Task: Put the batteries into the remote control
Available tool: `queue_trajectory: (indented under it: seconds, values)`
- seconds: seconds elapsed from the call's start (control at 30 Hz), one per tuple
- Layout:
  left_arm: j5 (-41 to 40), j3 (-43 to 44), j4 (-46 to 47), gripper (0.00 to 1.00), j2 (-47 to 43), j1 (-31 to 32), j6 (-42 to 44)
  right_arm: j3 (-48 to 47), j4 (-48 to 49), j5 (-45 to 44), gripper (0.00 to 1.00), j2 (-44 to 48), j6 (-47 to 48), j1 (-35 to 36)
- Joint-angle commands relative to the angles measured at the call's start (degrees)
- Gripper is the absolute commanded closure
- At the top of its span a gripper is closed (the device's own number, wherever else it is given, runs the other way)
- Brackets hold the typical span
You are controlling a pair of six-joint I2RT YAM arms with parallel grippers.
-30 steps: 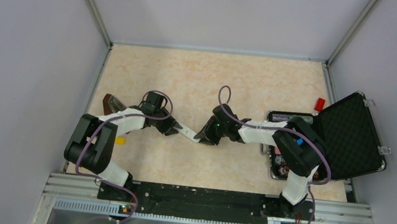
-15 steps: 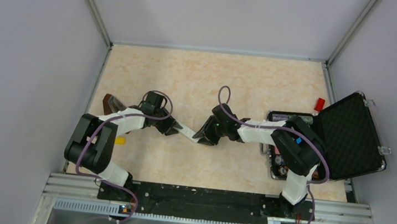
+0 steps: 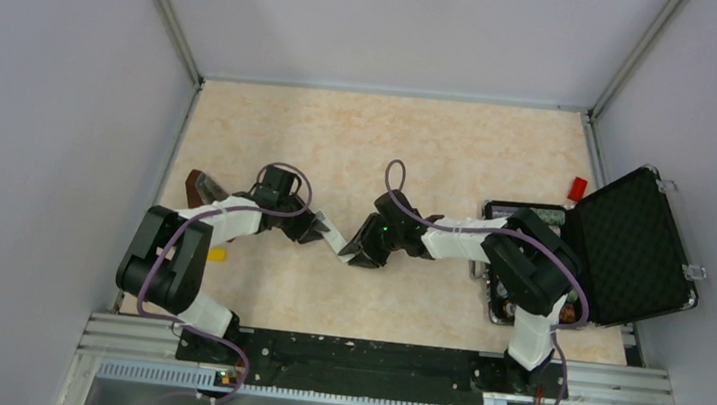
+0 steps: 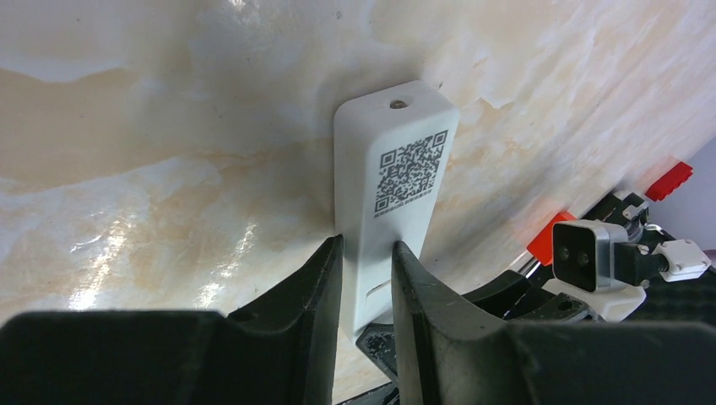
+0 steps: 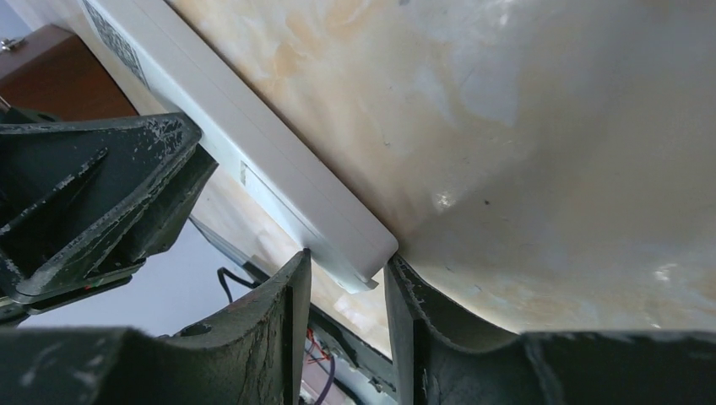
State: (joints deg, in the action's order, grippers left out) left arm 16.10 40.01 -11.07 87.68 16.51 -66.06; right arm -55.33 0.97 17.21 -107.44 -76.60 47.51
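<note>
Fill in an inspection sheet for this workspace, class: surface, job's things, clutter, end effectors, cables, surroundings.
Surface: glossy beige marbled tabletop.
Job's things: slim white rectangular plastic remote control, QR-label side toward the left wrist camera; batteries not made out.
Clutter: open black foam-lined case at the right; small red block by its far corner; yellow bar and brown object near the left arm.
End effectors: left end effector shut on the remote; right end effector straddles its other end, grip unclear.
Cables: purple cables loop over both arms.
Surroundings: grey walls, metal frame rails.
</note>
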Motion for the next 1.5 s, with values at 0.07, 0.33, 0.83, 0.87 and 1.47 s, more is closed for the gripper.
queue_trajectory:
  seconds: [0.07,0.33,0.83,0.87,1.47]
  values:
    - [-3.38,-1.31,-3.64,0.69,1.12,0.36,2.17,-0.77,1.18,-8.94,0.63,-5.68,0.40,2.02]
    - [-6.55,5.14,-6.11,0.62,-2.73,0.41,13.29,-1.06,-0.55,-10.56,0.65,-5.10,1.46,1.99]
    - [-9.84,21.67,-10.87,0.40,5.34,0.35,47.96,-1.96,-3.70,-11.73,0.65,-5.12,2.93,2.05]
    - [-9.68,22.06,-11.33,0.39,6.32,0.29,48.75,-1.91,-3.81,-11.62,0.65,-5.15,2.95,2.05]
    - [-8.28,18.51,-8.48,0.45,10.43,0.69,45.15,-1.95,-4.27,-11.67,0.65,-4.97,2.81,2.02]
